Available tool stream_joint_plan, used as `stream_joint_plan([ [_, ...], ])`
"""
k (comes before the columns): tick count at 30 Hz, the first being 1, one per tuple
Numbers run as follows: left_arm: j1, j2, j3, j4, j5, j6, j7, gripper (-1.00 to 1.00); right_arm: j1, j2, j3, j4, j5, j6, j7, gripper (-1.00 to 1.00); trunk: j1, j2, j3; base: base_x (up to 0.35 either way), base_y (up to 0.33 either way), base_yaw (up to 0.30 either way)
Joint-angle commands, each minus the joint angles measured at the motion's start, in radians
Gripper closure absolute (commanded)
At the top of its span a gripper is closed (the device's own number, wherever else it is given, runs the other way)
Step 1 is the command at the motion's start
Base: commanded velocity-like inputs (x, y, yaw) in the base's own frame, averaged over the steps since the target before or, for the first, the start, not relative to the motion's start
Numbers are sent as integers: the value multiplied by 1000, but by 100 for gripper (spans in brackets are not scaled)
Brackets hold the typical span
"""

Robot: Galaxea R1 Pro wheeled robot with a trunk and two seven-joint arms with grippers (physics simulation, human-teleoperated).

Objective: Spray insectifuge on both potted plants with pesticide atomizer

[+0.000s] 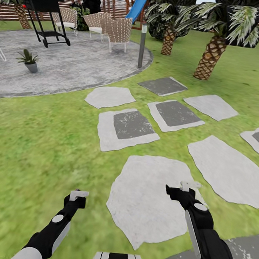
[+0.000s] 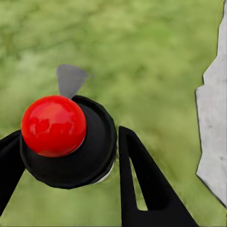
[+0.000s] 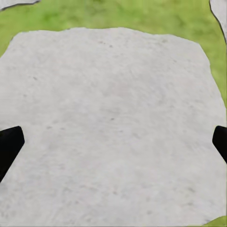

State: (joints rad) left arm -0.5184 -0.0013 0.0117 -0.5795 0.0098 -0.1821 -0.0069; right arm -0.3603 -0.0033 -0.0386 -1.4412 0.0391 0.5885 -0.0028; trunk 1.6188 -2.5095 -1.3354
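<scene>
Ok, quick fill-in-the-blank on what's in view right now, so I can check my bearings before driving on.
1. The potted plant stands on the round stone ____.
2. The right gripper hangs over a pale stepping ____, not over grass.
3. The left gripper hangs over ____.
4. Behind the wicker chairs rises a ____ slide.

Missing words: patio; stone; grass; blue

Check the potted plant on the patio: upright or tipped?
Upright. The potted plant stands on its grey pot on the patio, leaves pointing up.
</scene>
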Motion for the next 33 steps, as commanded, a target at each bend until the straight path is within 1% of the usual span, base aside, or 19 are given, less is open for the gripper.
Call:
stream_joint_plan([
  [1, -1, 0, 1, 1, 1, -3, -1, 100, 0, 0, 0, -2, 4, 6, 0, -100, 0, 0, -1, 166, 277, 261],
  [33, 0, 0, 0, 1, 1, -3, -2, 100, 0, 0, 0, -1, 4, 7, 0, -100, 0, 0, -1, 191, 266, 262],
])
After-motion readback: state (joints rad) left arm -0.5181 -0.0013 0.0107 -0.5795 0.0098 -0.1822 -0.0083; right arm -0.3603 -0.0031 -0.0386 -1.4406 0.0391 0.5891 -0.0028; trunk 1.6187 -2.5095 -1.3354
